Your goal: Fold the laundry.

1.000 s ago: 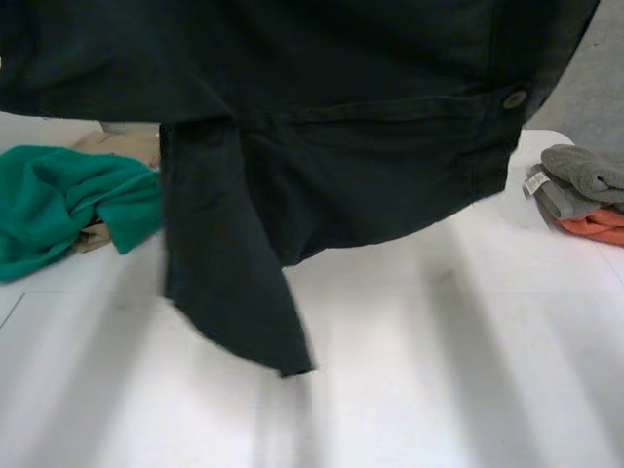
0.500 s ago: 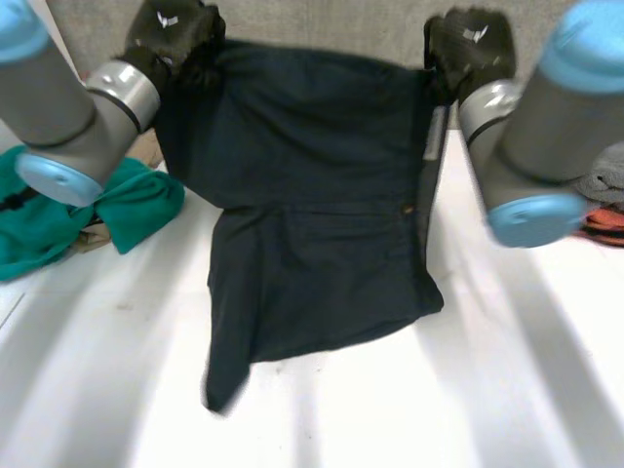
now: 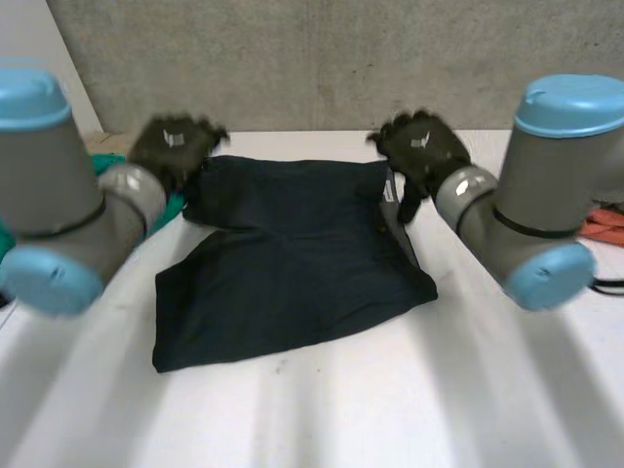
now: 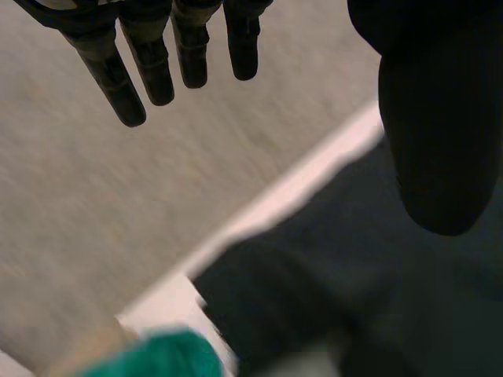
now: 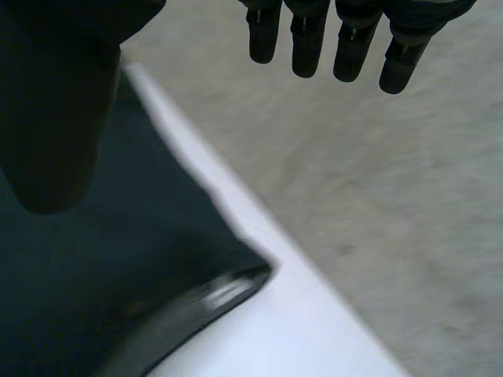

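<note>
Lying flat on the table (image 3: pixel 390 409), the dark garment (image 3: pixel 292 273) looks spread out, not yet folded, the left hand (image 3: pixel 174 146) and right hand (image 3: pixel 421 146) by its far corners with fingers straight, holding nothing, so I judge its folds and the green cloth (image 4: pixel 161 357) are left.

Bright diffuse lighting, white table (image 3: pixel 468 390) softly lit

We take this for a robot test lab.
A bare white worktop (image 3: pixel 390 409) meets a plain grey wall (image 3: pixel 322 58), and we see the robot's left arm (image 3: pixel 68 224) and right arm (image 3: pixel 546 195) above it.
</note>
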Robot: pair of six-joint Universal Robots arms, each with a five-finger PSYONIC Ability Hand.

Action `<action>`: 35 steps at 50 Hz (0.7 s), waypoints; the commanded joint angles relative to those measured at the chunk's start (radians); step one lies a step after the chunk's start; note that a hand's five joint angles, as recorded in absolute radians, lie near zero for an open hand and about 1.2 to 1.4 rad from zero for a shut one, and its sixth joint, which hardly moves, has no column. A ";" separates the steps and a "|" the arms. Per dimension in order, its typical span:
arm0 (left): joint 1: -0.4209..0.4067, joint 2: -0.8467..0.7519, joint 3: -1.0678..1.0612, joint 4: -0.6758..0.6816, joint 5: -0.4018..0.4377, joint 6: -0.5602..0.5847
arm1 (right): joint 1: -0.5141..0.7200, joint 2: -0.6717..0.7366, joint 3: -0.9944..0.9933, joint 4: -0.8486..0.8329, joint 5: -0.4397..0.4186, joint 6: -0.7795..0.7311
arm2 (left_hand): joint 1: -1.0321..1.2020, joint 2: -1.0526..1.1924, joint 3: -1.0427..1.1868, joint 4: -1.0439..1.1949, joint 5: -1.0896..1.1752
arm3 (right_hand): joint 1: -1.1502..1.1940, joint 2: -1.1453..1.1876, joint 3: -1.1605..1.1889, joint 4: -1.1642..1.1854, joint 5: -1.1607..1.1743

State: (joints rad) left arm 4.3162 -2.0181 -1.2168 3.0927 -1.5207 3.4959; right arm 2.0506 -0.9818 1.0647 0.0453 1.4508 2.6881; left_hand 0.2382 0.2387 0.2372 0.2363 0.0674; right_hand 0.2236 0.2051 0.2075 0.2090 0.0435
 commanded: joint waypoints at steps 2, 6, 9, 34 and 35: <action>-0.024 0.183 -0.423 -0.078 0.005 0.040 | -0.027 -0.071 0.205 0.231 -0.121 -0.125 | 0.239 0.239 0.240 0.241 0.235 | 0.238 0.256 0.254 0.252 0.243; -0.015 0.187 -0.520 -0.086 0.017 0.045 | -0.038 -0.049 0.262 0.255 -0.130 -0.177 | 0.348 0.347 0.349 0.350 0.344 | 0.374 0.392 0.390 0.388 0.379; 0.005 0.167 -0.550 -0.085 0.017 0.045 | -0.053 -0.020 0.284 0.202 -0.125 -0.201 | 0.331 0.330 0.332 0.333 0.327 | 0.380 0.398 0.396 0.394 0.385; 0.057 -0.030 -0.547 0.245 -0.009 0.204 | -0.066 0.098 0.330 -0.216 -0.056 -0.234 | 0.934 0.934 0.935 0.936 0.930 | 1.173 1.191 1.189 1.187 1.178; 0.059 -0.027 -0.549 0.256 -0.009 0.204 | -0.066 0.097 0.333 -0.217 -0.052 -0.231 | 1.049 1.048 1.050 1.051 1.045 | 1.173 1.191 1.189 1.187 1.178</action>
